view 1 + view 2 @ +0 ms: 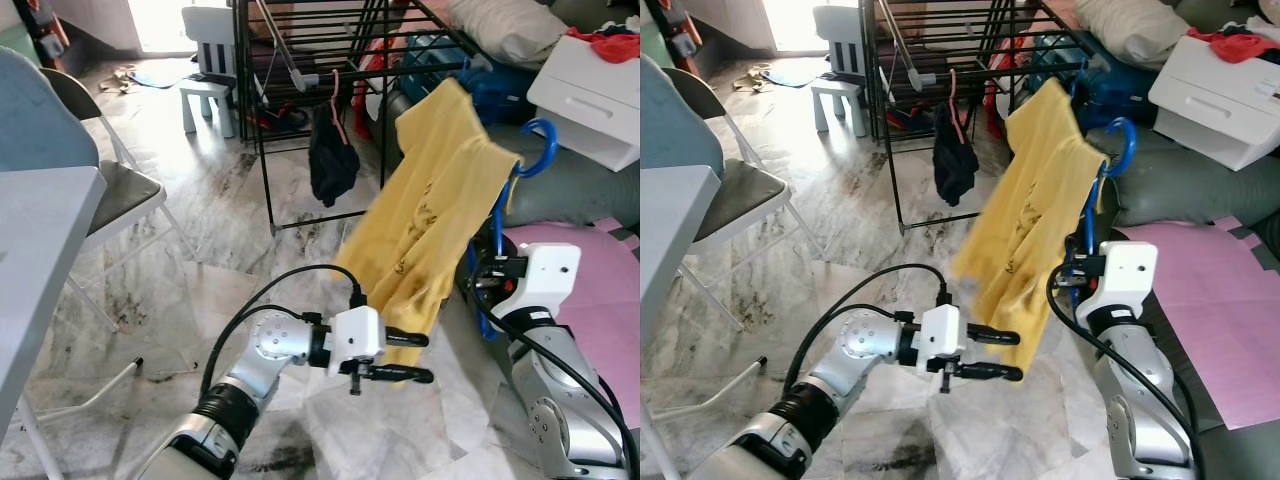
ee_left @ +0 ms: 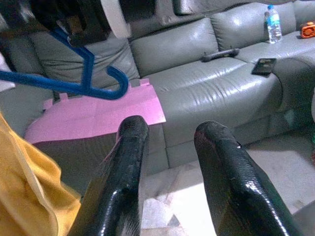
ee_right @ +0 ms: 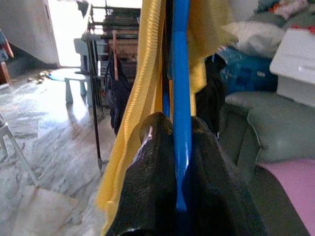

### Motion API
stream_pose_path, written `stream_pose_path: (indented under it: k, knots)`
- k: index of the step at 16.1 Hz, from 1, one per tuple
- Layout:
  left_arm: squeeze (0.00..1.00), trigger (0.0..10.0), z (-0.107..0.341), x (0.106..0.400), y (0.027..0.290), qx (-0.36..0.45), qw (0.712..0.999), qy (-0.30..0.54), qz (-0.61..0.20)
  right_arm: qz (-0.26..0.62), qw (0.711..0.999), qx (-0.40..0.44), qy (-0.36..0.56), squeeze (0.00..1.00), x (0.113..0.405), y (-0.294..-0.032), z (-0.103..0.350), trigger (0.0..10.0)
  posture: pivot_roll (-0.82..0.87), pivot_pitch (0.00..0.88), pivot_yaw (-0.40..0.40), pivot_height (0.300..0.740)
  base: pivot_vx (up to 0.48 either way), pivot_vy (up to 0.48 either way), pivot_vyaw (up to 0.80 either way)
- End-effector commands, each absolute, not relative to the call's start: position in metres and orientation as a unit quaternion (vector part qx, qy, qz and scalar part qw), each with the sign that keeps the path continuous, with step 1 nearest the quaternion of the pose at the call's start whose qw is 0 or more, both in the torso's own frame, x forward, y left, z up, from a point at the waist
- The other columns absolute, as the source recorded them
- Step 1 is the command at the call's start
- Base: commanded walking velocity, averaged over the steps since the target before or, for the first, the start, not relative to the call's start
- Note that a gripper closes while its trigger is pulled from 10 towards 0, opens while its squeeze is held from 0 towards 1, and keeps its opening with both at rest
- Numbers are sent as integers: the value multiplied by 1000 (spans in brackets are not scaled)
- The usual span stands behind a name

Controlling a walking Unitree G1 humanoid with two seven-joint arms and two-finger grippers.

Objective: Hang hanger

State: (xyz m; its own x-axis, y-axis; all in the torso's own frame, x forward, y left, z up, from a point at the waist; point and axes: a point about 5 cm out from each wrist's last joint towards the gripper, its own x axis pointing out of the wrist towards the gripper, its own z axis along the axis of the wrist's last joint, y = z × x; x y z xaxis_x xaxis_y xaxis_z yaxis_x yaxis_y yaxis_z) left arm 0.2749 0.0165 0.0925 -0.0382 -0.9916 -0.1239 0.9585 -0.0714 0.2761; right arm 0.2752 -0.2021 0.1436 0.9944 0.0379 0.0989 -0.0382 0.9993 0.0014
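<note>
Progress on the task is judged to be partway: a blue hanger (image 1: 530, 150) with a yellow shirt (image 1: 430, 220) draped on it is held up in the air, and it is not yet hooked on the black drying rack (image 1: 300, 60), which stands well apart, farther back in the room. The hanger's sloping shoulder arm is clamped between the fingers of the right claw (image 3: 179, 162), as is plain in the right wrist view. The left claw (image 1: 405, 357) is held forward near the shirt's lower hem, its two fingers parted a little and nothing gripped between them. What is left, by this reading, is for the shirt's other shoulder to be put onto the hanger's bare arm, then for the hanger to be carried to the rack and its hook set over a rail.

A dark garment (image 1: 332, 160) on a pink hanger (image 1: 337, 105) is already hung on the rack. The floor (image 1: 210, 210) is of grey-veined marble tile. A folding chair (image 1: 110, 190) and a tabletop (image 1: 40, 250) edge are seen at the left, a grey sofa (image 2: 221, 83) with a pink sheet (image 2: 98, 110) at the right, and a small white stool (image 1: 205, 100) behind.
</note>
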Motion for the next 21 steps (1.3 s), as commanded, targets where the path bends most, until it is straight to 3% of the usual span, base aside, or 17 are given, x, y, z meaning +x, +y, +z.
stream_pose_path:
  k: [1,6,11,21]
  knots:
    - [1000,10000,94,278,25,142,686,-63,-711,29,996,-15,-84,0,273,-201,154,10000,-32,0,-42,740,0,0,0]
    - [1000,10000,111,301,61,178,735,-97,-647,80,995,-34,-41,0,249,-208,132,10000,-19,0,-47,740,0,0,0]
    - [1000,10000,119,325,91,283,783,-113,-543,189,979,-66,47,0,207,-221,101,10000,-19,0,-46,740,0,0,0]
    - [1000,10000,134,341,104,369,756,-107,-529,361,919,-95,126,0,169,-233,111,10000,-25,0,-45,740,0,0,0]
